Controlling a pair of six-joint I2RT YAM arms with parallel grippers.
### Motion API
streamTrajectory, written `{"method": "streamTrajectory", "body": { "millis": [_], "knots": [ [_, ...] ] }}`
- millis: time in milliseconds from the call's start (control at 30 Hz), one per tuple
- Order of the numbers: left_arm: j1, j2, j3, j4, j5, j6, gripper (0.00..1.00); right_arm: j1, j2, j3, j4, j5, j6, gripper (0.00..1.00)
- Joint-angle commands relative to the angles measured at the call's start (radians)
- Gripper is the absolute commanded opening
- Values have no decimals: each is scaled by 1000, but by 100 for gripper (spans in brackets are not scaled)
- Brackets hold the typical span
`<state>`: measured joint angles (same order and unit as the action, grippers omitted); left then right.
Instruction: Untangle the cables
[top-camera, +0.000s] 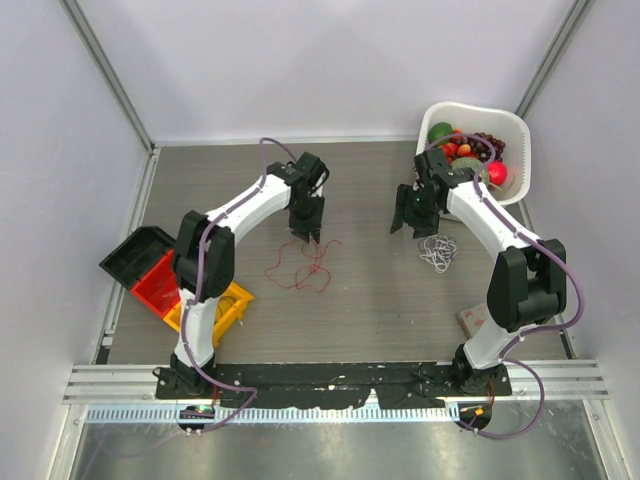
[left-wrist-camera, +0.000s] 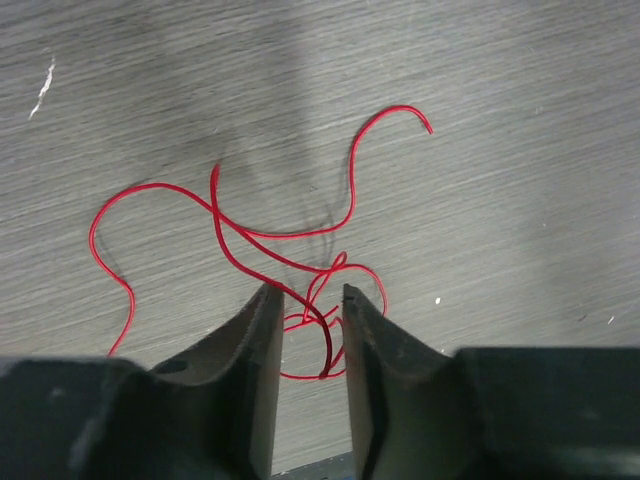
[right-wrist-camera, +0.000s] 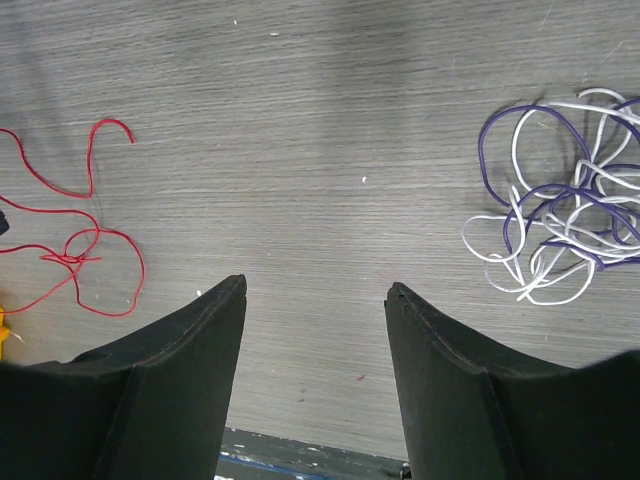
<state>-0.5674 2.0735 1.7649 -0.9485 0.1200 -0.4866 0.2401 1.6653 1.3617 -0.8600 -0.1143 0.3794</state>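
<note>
Here the red cable sprawls loose, white-purple cables bunched apart; left tool and right tool both released.

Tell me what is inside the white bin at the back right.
The white bin holds fruit-like items: a green piece, dark grapes, a pink-red ball and small red pieces. The right arm covers its near corner, so anything there is hidden.
</note>
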Motion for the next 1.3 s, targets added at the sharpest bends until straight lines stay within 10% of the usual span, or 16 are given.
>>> {"method": "streamTrajectory", "body": {
  "millis": [0, 233, 367, 533, 800, 1000, 1267],
  "knots": [
    [-26, 29, 34, -4, -58, 28, 39, -2, -53, 2, 18, -24, 16, 63],
    [-129, 27, -1, 5, -200, 80, 66, 1, -190, -101, 53, -33, 18, 63],
    [-135, 22, -10, -59, -171, 69, 100, 10, -252, -122, 58, -74, 22, 63],
    [-135, -7, -139, -20, -172, 60, 100, 10, -302, -105, 52, -68, 16, 63],
    [-137, 17, -206, 43, -191, 56, 65, 41, -337, -101, 46, -62, 18, 63],
    [-140, 20, -151, 24, -258, 66, 3, 71, -338, -73, 36, -51, 10, 63],
    [-137, -225, -90, -35, -368, 62, 0, 80, -338, -79, 47, -53, 13, 63]
  ]
}}
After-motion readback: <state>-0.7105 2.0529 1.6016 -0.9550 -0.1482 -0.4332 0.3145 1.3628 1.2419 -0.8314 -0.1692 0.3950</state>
